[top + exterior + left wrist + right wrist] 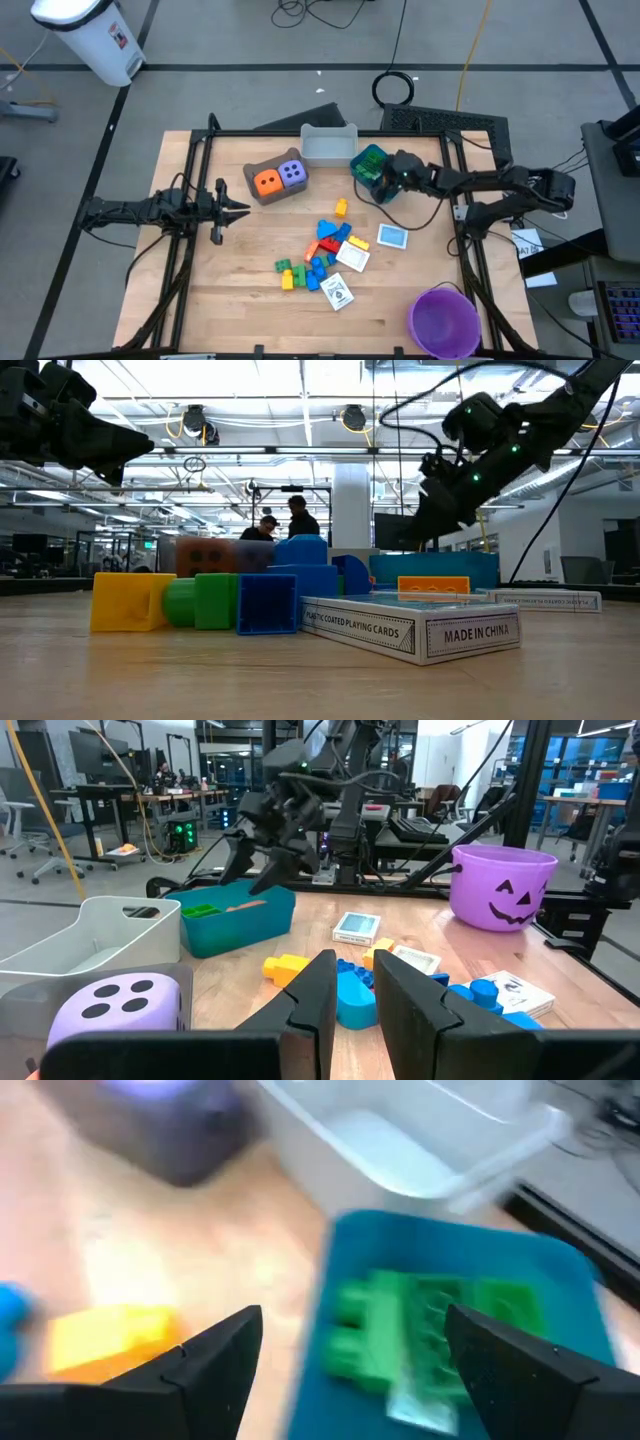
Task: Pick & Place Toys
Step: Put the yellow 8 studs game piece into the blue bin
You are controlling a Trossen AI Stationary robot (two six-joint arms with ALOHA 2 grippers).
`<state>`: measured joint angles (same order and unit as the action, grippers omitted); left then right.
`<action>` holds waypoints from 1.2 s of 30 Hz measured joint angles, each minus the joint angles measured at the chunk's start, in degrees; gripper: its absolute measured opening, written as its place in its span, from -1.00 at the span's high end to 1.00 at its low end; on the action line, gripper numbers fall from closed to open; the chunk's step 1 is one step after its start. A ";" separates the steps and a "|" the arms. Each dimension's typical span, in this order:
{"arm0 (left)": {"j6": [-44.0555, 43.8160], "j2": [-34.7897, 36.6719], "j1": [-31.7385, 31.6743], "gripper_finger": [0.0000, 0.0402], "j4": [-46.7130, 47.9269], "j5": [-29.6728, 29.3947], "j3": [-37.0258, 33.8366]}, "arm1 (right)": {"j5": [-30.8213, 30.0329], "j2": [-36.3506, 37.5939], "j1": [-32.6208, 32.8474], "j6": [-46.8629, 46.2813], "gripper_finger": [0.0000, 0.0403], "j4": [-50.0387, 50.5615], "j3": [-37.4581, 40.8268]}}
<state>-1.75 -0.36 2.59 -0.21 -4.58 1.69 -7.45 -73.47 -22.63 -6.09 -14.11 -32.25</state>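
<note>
In the low view, you can read "PLASTIC COATED PLAYING CARDS" along the long side of the card box (415,628) lying nearest the table's front edge, and "MADE IN CHINA" on its end face. Any other printing stays too small to read.

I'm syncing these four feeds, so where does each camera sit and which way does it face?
High: overhead, straight down on table; both arms show.
Low: table height, level across bricks into the room; arms above.
Left wrist: past left gripper toward the blue bin and right arm.
Right wrist: over the bin; right gripper open above green bricks.
Shared: blue bin in both wrist views.
</note>
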 joint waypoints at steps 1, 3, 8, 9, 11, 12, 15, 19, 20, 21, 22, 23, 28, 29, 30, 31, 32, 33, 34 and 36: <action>0.01 0.00 0.01 0.62 0.00 0.00 -0.01 | 0.71 -0.01 0.83 0.12 -0.51 -0.91 0.00; 0.01 0.00 0.01 0.62 0.00 0.01 -0.01 | 1.89 -0.15 2.73 -0.16 -0.51 -2.97 0.00; 0.01 0.00 0.01 0.62 0.00 0.02 -0.01 | 3.38 -0.39 9.46 -2.10 -0.51 -4.62 0.00; 0.01 0.00 0.00 0.62 0.00 0.02 -0.01 | 3.37 -0.36 10.97 -2.17 -0.51 -4.85 0.00; 0.01 0.00 0.01 0.62 0.00 0.01 -0.01 | 3.22 -0.38 14.09 -2.52 -0.51 -4.93 0.00; 0.01 0.00 0.01 0.62 0.00 0.00 0.00 | 3.21 -0.42 15.56 -3.17 -0.51 -4.92 0.00; 0.01 0.00 0.00 0.62 0.00 0.01 -0.01 | 3.18 -1.16 19.80 -6.00 -0.51 -4.99 0.00; 0.01 0.00 0.00 0.62 0.00 0.00 -0.01 | 2.89 -3.30 24.95 -10.03 -0.50 -5.32 0.00; -0.01 0.00 0.00 0.62 0.00 0.00 -0.01 | 2.61 -4.35 25.90 -10.26 -0.49 -5.46 0.00; 0.01 0.00 0.00 0.62 0.00 0.00 -0.01 | 1.84 -5.34 26.87 -10.38 -0.48 -5.37 0.00; 0.01 0.00 0.02 0.62 0.00 0.00 0.00 | 1.26 -6.16 27.76 -10.38 -0.47 -5.23 0.00; 0.01 0.00 0.01 0.62 0.00 0.01 -0.01 | 1.25 -6.93 28.48 -10.42 -0.46 -5.25 0.00; 0.01 0.00 0.00 0.62 0.00 0.00 0.01 | 1.55 -11.67 31.04 -14.00 -0.39 -7.18 0.02; 0.01 0.00 0.00 0.62 0.00 0.00 0.01 | 1.57 -12.56 31.37 -14.18 -0.38 -7.54 0.00; 0.01 0.00 0.02 0.62 0.00 0.00 0.01 | 1.58 -13.35 31.56 -14.22 -0.38 -7.44 -0.04; 0.01 0.00 0.00 0.62 0.00 0.00 -0.01 | 1.57 -13.96 31.74 -14.25 -0.38 -6.68 -0.04; 0.01 0.00 0.01 0.62 0.00 0.00 0.00 | 1.54 -14.52 31.88 -14.25 -0.38 -5.77 -0.01; 0.01 0.00 0.00 0.62 0.00 0.00 0.00 | 1.55 -14.91 31.88 -14.26 -0.38 -5.25 0.04; 0.01 0.00 0.02 0.62 0.00 0.00 -0.01 | 1.54 -15.23 31.88 -14.27 -0.37 -5.01 0.02; 0.01 0.00 0.01 0.62 0.00 0.00 0.00 | 1.51 -15.43 31.88 -14.34 -0.37 -4.46 -0.02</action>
<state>-1.74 -0.36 2.60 -0.21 -4.58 1.69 -5.93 -88.90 9.26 -20.42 -18.58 -32.27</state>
